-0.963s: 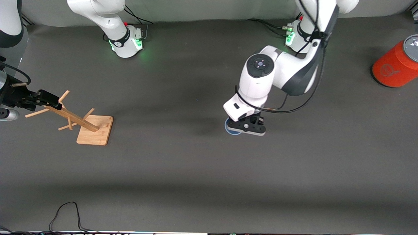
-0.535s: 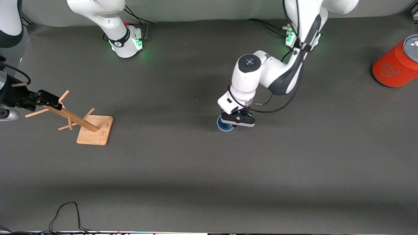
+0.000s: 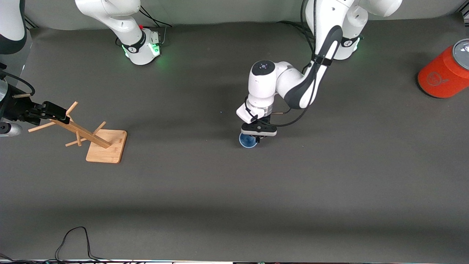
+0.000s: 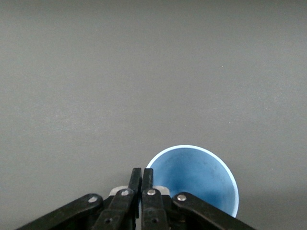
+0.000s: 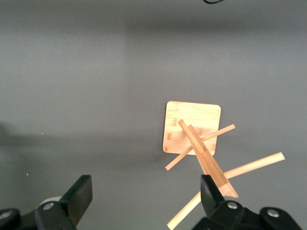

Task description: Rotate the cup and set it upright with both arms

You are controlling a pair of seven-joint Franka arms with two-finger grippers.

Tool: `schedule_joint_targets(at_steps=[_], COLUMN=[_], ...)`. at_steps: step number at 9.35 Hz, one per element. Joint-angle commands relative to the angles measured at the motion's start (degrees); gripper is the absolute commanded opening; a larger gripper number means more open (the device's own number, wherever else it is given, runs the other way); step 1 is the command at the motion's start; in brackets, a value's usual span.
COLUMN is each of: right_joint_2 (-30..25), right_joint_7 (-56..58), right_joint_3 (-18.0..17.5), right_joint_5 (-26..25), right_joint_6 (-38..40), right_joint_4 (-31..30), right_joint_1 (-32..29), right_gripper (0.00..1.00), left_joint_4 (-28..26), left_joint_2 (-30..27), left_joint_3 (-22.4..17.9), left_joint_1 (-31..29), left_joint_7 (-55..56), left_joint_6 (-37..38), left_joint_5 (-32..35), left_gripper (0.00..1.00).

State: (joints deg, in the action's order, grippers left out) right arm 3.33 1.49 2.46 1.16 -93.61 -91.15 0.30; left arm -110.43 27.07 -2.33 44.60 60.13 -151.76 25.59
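Fingers (image 4: 135,182) of the left gripper (image 3: 256,136) pinch the cup (image 4: 199,177) rim, seemingly airborne; right gripper (image 5: 144,196) spread.

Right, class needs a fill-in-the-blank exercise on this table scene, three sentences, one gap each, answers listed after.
1. The left gripper has its fingers shut on the rim of the pale ____ cup.
2. The right gripper, fingers open, is over the ____ peg rack.
3. The can at the left arm's end of the table is ____.

Missing words: blue; wooden; orange
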Motion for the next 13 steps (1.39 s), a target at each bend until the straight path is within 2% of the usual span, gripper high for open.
schedule_joint_targets(at_steps=[1,2,3,4,5,9,13], right_joint_2=[-0.2,-0.1,0.0,0.1,0.1,0.2,0.2], right_joint_7=[1.3,1.3,1.3,1.3,1.3,1.3,1.3], right_joint_3=[0.1,0.1,0.1,0.1,0.1,0.1,0.2], right_joint_5=[-0.5,-0.5,-0.5,-0.5,-0.5,-0.5,-0.5], right_joint_6=[-1.0,-1.0,-1.0,-1.2,-1.2,-1.3,-1.4], right_joint_4=[-0.3,-0.3,-0.3,-0.3,-0.3,-0.3,-0.3], right_joint_1=[0.1,0.1,0.1,0.1,0.1,0.1,0.0], right_gripper=[1.00,1.00,1.00,1.00,1.00,1.00,1.00], left_joint_4=[-0.1,-0.1,-0.2,-0.3,-0.3,-0.3,0.7], left_joint_2=[1.8,1.6,1.5,1.3,1.0,-1.4,-0.8], left_joint_3=[-0.8,-0.8,-0.7,-0.7,-0.7,-0.3,-0.1], left_joint_1=[1.3,0.9,0.8,0.8,0.8,1.5,2.1], left_joint_7=[5.8,6.0,5.8,5.4,5.4,6.0,5.5], left_joint_6=[-1.2,-0.9,-0.6,-0.4,-0.2,4.2,4.9], left_joint_5=[4.2,4.5,4.6,4.6,4.6,4.5,3.9], left_gripper=[0.00,0.00,0.27,0.92,1.00,1.00,1.00])
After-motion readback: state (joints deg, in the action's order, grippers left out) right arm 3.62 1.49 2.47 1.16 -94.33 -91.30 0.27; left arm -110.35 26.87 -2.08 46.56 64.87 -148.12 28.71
